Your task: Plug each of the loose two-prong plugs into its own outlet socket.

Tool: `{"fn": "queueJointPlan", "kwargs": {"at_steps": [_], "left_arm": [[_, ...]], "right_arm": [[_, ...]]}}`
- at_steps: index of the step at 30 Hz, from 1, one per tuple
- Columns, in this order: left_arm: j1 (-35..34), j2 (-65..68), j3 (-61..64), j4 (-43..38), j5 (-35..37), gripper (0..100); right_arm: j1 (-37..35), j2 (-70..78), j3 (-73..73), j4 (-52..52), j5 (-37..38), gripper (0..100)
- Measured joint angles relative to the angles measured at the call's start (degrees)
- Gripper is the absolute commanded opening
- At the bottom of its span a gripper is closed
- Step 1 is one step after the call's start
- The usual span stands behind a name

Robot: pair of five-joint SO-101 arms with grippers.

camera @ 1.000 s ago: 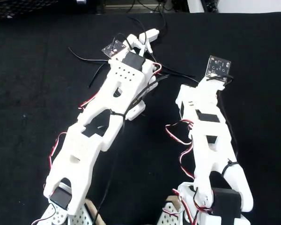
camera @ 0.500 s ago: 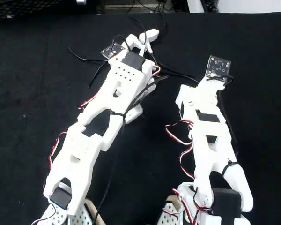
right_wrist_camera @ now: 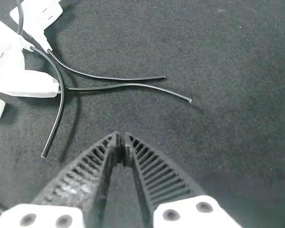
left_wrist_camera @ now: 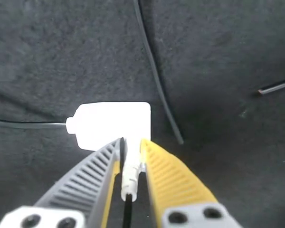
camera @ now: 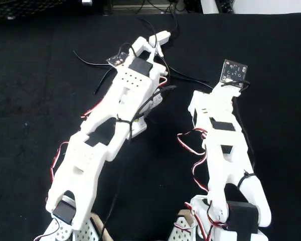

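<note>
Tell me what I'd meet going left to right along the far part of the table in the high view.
Loose black wire → white outlet socket → right arm's wrist camera board.

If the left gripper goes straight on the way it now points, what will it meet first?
The white socket block, directly ahead. The plug held in the left gripper would reach it first; whether they touch now is unclear.
</note>
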Motion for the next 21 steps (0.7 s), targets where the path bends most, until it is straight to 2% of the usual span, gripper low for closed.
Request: {"fn": "queueJointPlan", "kwargs": {"at_steps": [13, 21], "left_arm": [[-0.8, -0.1, 8.2, -0.1, -0.3, 3], [-1.0, -0.3, 14.2, -5.0, -0.4, 3]], "right_arm": [[0.0, 0.0, 0.0, 0.0, 0.0, 1.5], [0.0, 0.0, 0.0, 0.0, 0.0, 1.5]]}}
